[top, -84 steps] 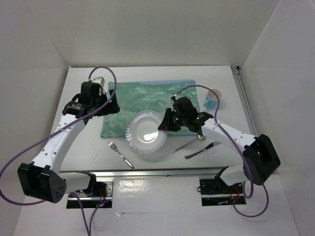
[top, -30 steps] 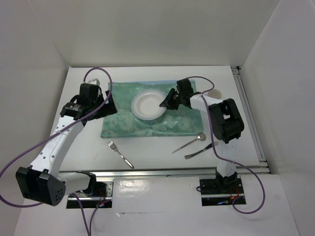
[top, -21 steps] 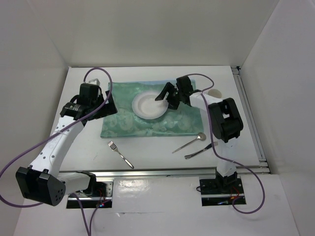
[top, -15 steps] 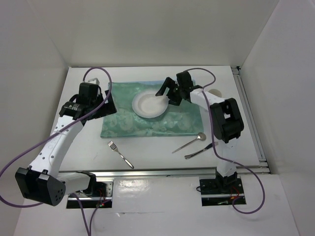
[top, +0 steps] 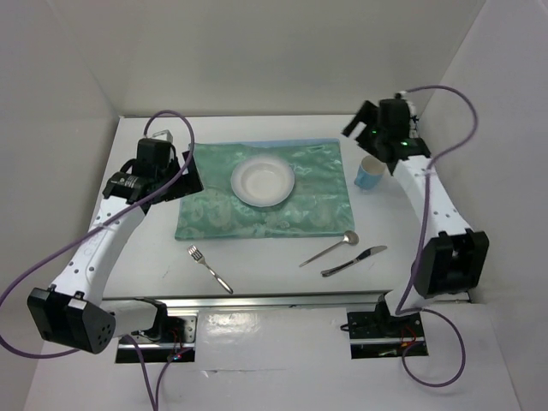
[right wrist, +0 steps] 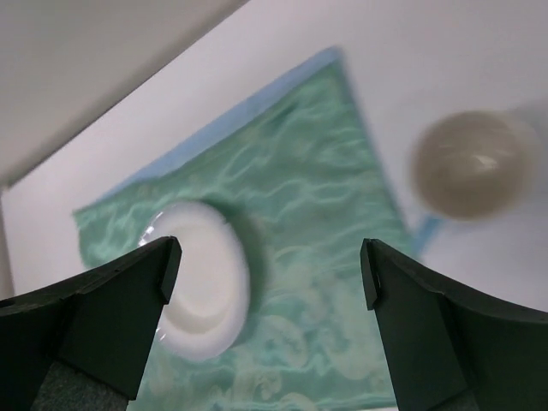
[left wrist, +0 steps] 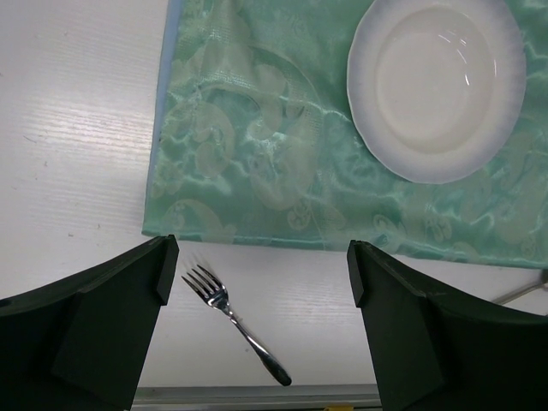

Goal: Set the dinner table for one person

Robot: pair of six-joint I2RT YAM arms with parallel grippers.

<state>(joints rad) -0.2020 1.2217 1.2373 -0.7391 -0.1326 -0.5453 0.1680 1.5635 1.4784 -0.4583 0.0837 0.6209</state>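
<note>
A white plate (top: 263, 182) (left wrist: 435, 86) (right wrist: 201, 291) rests on the green placemat (top: 265, 214) (left wrist: 257, 163) (right wrist: 317, 223), which lies on the white dinner table (top: 137, 248). Near the front edge lie a fork (top: 210, 268) (left wrist: 231, 321), a spoon (top: 329, 249) and a knife (top: 353, 261). A blue cup (top: 370, 174) (right wrist: 469, 175) stands right of the mat. My left gripper (top: 187, 178) (left wrist: 261, 257) hovers open over the mat's left end. Raised near the far right corner, my right gripper (top: 362, 127) (right wrist: 270, 253) is open and empty, well away from the plate.
White walls close in the table at the back and both sides. A metal rail (top: 274, 300) runs along the front edge. A strip of rail (top: 432, 201) also lines the right side.
My right gripper opened and let go of the plate on the placemat, then rose and swung back to the right above the cup. The left arm hardly moved.
</note>
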